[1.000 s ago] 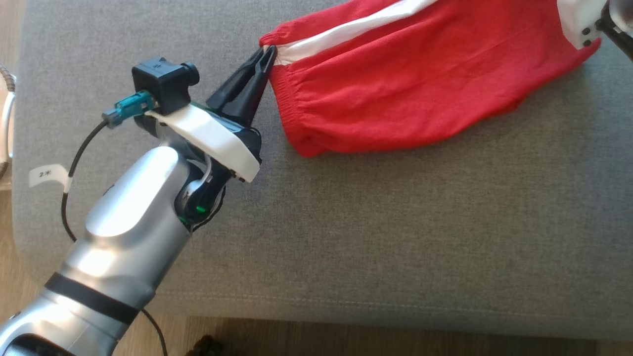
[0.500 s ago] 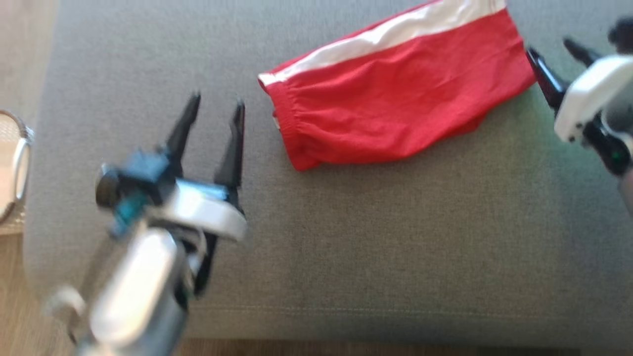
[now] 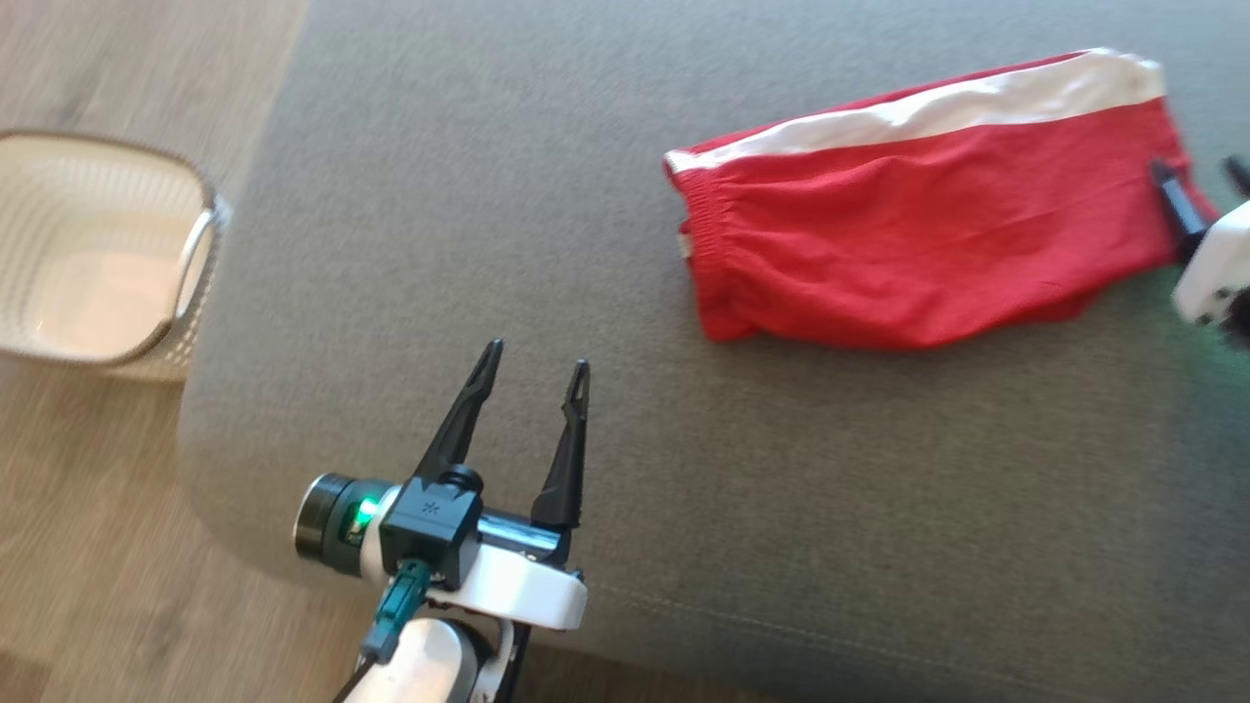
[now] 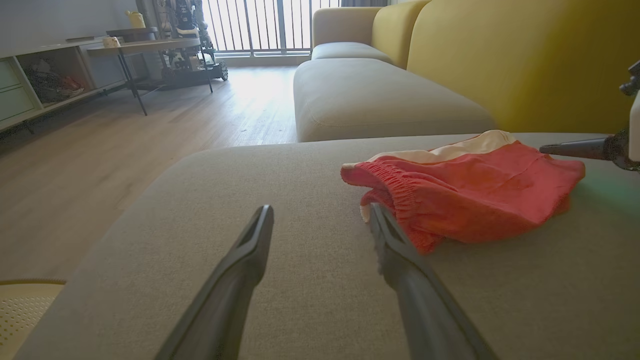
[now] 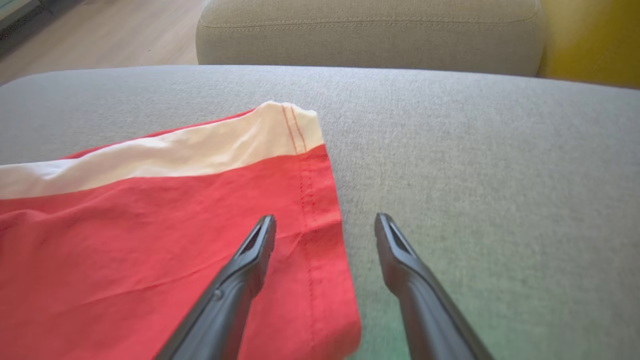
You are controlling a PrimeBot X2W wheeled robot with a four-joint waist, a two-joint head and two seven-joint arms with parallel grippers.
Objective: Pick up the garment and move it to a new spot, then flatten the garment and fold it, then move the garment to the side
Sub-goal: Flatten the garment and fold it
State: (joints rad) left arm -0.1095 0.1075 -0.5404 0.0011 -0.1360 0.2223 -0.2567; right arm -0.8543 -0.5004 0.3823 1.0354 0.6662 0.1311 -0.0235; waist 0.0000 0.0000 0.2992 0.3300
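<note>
The garment [image 3: 928, 234] is a pair of red shorts with a white side stripe, folded flat on the grey sofa seat [image 3: 684, 508]. It also lies ahead and right in the left wrist view [image 4: 470, 190] and at the left in the right wrist view [image 5: 165, 225]. My left gripper [image 3: 535, 357] is open near the seat's front edge, well clear of the waistband, nothing between its fingers [image 4: 250, 260]. My right gripper [image 3: 1199, 176] is open at the hem end, its left finger [image 5: 250, 260] above the red cloth and the other over bare cushion.
A cream perforated basket [image 3: 98, 264] stands on the wooden floor left of the seat. A yellow sofa back [image 4: 525, 60] rises behind the seat, with another grey cushion [image 4: 370, 95] beyond. The seat's front edge runs just behind my left gripper.
My left gripper let go of the waistband corner, opened and drew back toward the seat's front edge. The right gripper stayed open and moved down near the hem. The head camera shifted, bringing the basket into view.
</note>
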